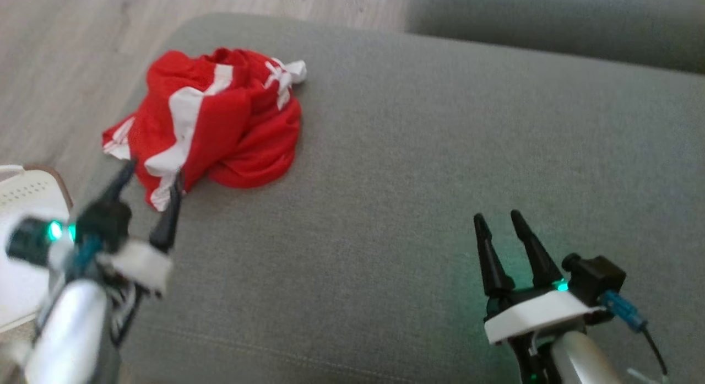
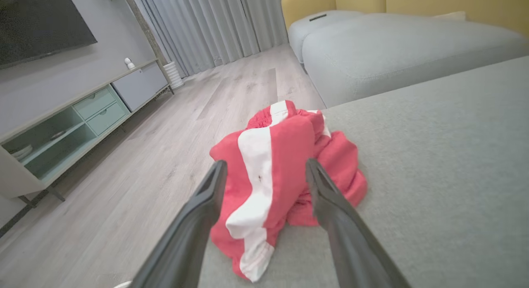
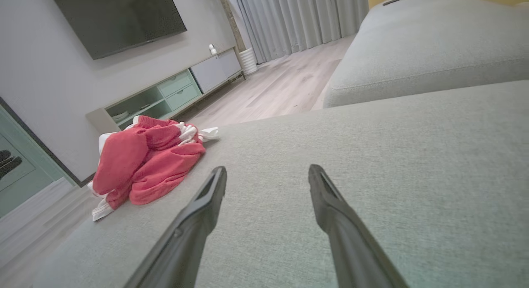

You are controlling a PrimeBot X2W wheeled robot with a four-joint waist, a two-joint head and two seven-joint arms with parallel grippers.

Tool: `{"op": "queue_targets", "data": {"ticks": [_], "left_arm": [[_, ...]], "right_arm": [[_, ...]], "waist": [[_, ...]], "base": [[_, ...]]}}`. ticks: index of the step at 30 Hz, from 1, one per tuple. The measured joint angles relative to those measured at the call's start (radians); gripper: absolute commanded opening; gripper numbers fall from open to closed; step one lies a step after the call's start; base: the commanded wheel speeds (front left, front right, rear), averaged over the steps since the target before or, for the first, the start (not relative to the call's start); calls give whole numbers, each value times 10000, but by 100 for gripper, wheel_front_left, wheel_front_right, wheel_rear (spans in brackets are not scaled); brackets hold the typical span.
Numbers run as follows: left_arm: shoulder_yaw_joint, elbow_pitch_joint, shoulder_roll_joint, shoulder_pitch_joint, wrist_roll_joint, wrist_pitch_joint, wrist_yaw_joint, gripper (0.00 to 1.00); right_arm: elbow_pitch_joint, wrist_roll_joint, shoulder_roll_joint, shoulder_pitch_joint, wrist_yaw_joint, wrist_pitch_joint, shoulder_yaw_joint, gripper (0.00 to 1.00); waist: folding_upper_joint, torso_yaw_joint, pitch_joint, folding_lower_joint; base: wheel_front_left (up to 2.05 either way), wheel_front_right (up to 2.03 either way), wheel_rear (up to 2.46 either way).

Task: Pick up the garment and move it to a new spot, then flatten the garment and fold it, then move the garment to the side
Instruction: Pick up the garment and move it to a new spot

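A broad grey fabric sofa cushion point(image 1: 440, 152) is the carrying surface. Near its rounded far-left corner lies a crumpled red garment point(image 1: 231, 119) with white stripes, heaped on itself (one white-trimmed hem reaches the cushion's left edge). The weave around the heap is flat and smooth.

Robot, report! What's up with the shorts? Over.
Left end effector open, at red shorts. Right end effector open, empty. Shorts crumpled on grey cushion. Nothing blocking.
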Motion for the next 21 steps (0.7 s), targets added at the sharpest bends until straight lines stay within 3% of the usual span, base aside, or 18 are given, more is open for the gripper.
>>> {"op": "queue_targets", "data": {"ticks": [4,10,15,21], "left_arm": [[-809,1191,784,-1822,-251,650,-86,100],[-2847,2602,1824,-4009,-1735,1294,-96,100],[-4261,3110,2362,-4981,-3271,1695,-96,100],[-5032,4148,2844,-5618,-4335,1958,-96,100]], "right_arm": [[-67,-98,-8,-313,0,0,-96,100],[-178,-163,-17,-773,0,0,-109,100],[-268,-84,-31,-848,0,0,-117,100],[-332,-61,-35,-1132,0,0,-79,100]], "waist": [[0,-269,566,0],[0,-774,1277,1],[0,-1163,1740,0],[0,-1510,2095,-1]], "base": [[0,0,0],[0,0,0],[0,0,0],[0,0,0]]}}
